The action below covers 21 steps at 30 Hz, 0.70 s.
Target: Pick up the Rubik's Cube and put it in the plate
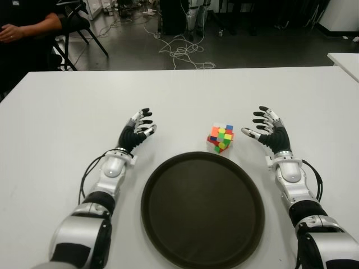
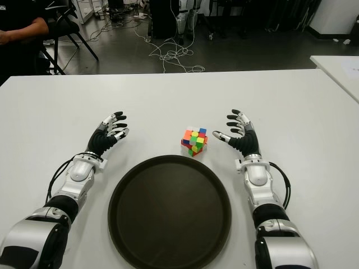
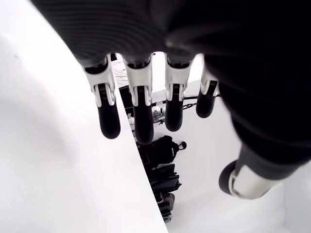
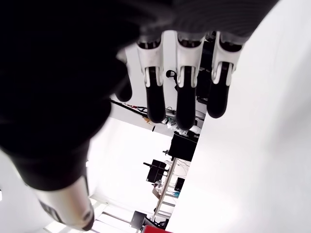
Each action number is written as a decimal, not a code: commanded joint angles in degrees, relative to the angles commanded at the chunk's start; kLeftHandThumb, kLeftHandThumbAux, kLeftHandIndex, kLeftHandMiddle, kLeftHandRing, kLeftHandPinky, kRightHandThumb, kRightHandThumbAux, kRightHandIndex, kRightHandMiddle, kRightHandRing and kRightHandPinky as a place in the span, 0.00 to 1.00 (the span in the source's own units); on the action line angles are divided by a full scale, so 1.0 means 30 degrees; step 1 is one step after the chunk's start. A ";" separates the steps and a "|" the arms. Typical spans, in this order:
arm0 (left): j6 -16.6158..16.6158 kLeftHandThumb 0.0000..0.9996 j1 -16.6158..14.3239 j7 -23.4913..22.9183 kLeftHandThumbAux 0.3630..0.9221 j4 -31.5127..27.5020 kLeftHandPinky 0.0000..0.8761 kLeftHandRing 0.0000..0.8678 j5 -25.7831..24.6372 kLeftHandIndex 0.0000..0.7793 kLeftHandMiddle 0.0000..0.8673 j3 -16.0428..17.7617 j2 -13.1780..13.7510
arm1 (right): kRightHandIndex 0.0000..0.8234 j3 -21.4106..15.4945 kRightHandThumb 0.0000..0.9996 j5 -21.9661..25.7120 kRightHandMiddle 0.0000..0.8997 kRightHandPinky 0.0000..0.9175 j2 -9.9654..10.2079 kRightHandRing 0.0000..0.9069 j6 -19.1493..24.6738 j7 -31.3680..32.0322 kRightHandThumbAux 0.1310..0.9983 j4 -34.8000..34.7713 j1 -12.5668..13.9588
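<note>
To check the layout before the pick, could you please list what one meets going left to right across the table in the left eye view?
left hand → Rubik's Cube → right hand. The plate spans the middle, so it is left out.

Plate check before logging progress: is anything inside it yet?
Nothing: the plate is bare. The Rubik's Cube sits on the table beyond its far rim, between the open left hand and right hand.

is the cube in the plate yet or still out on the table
Out. The cube sits on the white table just beyond the plate, whose dark surface is bare. The right hand shows beside it, open and holding nothing.
</note>
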 joint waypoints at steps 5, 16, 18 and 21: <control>-0.0010 0.11 -0.0014 -0.0220 0.58 -0.0034 0.27 0.23 -0.0152 0.17 0.21 0.0099 -0.0055 | 0.22 -0.0019 0.08 0.0023 0.29 0.31 0.0026 0.30 -0.0019 -0.0078 0.75 0.0000 -0.0002; -0.0028 0.13 -0.0082 -0.0736 0.57 -0.0045 0.27 0.24 -0.0449 0.19 0.22 0.0298 -0.0134 | 0.22 -0.0101 0.10 0.0144 0.29 0.33 0.0074 0.30 -0.0195 -0.0044 0.74 0.0224 -0.0109; -0.0026 0.13 -0.0084 -0.0776 0.57 -0.0048 0.27 0.24 -0.0446 0.19 0.22 0.0310 -0.0146 | 0.22 -0.0110 0.11 0.0159 0.29 0.33 0.0072 0.30 -0.0212 -0.0019 0.74 0.0274 -0.0124; -0.0023 0.12 -0.0085 -0.0828 0.58 -0.0056 0.27 0.24 -0.0451 0.19 0.22 0.0309 -0.0161 | 0.22 -0.0125 0.10 0.0185 0.29 0.33 0.0070 0.30 -0.0250 0.0022 0.75 0.0336 -0.0140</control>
